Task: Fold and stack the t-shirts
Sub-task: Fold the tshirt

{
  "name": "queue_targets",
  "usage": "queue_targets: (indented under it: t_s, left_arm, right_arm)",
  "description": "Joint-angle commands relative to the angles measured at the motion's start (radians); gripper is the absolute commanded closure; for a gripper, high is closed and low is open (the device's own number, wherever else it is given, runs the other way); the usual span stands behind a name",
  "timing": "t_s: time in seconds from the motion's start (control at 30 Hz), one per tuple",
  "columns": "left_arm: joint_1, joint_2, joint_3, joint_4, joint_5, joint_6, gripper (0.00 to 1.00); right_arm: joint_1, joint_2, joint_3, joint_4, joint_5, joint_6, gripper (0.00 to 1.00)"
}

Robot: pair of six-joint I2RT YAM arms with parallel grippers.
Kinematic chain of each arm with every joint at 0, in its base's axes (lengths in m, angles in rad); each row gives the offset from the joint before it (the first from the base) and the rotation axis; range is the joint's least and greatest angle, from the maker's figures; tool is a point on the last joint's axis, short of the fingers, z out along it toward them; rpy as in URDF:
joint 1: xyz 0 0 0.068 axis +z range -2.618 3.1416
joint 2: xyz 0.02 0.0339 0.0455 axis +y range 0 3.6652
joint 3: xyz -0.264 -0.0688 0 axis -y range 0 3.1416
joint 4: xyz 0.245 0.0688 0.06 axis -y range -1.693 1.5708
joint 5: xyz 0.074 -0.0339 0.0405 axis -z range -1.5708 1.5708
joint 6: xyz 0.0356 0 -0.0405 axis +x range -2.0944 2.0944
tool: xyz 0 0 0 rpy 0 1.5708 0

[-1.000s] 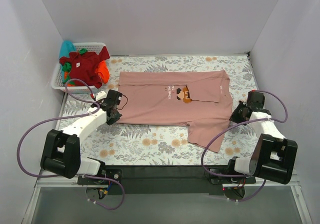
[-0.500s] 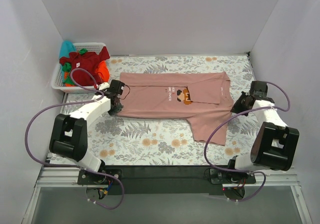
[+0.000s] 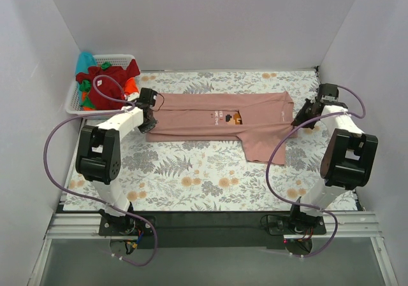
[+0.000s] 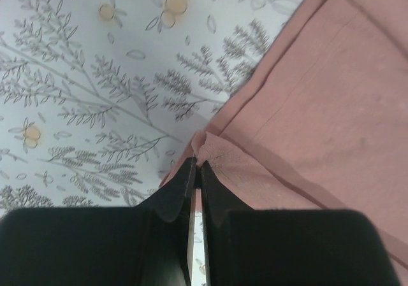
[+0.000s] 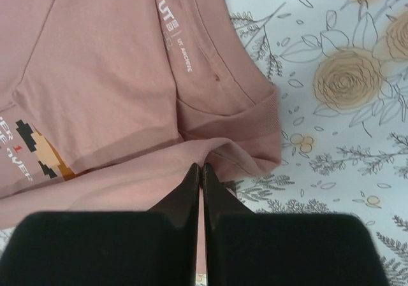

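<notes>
A dusty-pink t-shirt [image 3: 217, 121] with a pixel-art print lies across the floral table cloth, partly folded, one sleeve hanging toward the front [image 3: 262, 149]. My left gripper [image 3: 151, 113] is shut on the shirt's left hem edge, seen pinched in the left wrist view [image 4: 197, 165]. My right gripper [image 3: 299, 121] is shut on a fold of the pink shirt [image 5: 115, 95] near its collar side, seen in the right wrist view [image 5: 201, 166]. Dark red [image 3: 105, 85], orange [image 3: 132, 90] and teal [image 3: 85, 62] shirts are piled in the basket.
A white slatted basket [image 3: 75, 104] stands at the far left corner. The floral table cloth [image 3: 191, 178] covers the table. Purple cables loop from both arms. Grey walls close in on both sides and the back.
Both grippers have moved away from me toward the back, carrying the shirt's near edge over itself; the shirt is now narrower front to back.
</notes>
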Motion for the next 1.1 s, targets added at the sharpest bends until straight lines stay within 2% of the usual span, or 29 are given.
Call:
queue_targets:
  t_s: [0.0,0.37,0.47,0.53,0.57,0.63,0.67,0.77,0.87,1.07]
  left_arm:
    - [0.012,0.017,0.049,0.051,-0.011,0.044,1.00]
    - [0.014,0.141,0.082,0.097,-0.025,0.058,1.00]
    - [0.012,0.146,0.085,0.111,-0.026,0.062,0.96]
    - [0.012,0.137,0.085,0.113,-0.031,0.062,0.91]
    - [0.014,0.130,0.086,0.113,-0.033,0.062,0.80]
    - [0.012,0.105,0.084,0.113,-0.037,0.064,0.69]
    - [0.012,0.092,0.081,0.113,-0.037,0.064,0.57]
    - [0.009,0.023,0.064,0.113,-0.036,0.067,0.36]
    - [-0.001,-0.067,0.021,0.108,-0.023,0.067,0.30]
    - [-0.027,-0.276,-0.161,0.074,0.026,0.024,0.28]
  right_arm:
    - [0.005,0.032,0.074,-0.005,0.015,-0.017,0.99]
    - [0.005,0.118,0.079,-0.002,0.094,-0.014,0.99]
    - [0.005,0.126,0.073,0.004,0.113,-0.014,0.99]
    - [0.008,0.123,0.071,0.009,0.120,-0.020,0.96]
    - [0.009,0.120,0.074,0.009,0.122,-0.023,0.92]
    - [0.022,0.102,0.082,0.010,0.125,-0.039,0.77]
    - [0.028,0.091,0.085,0.009,0.130,-0.045,0.72]
    - [0.065,0.033,0.082,0.001,0.156,-0.060,0.53]
    - [0.098,-0.038,0.050,-0.010,0.183,-0.059,0.46]
    - [0.157,-0.205,-0.157,-0.019,0.180,-0.037,0.45]
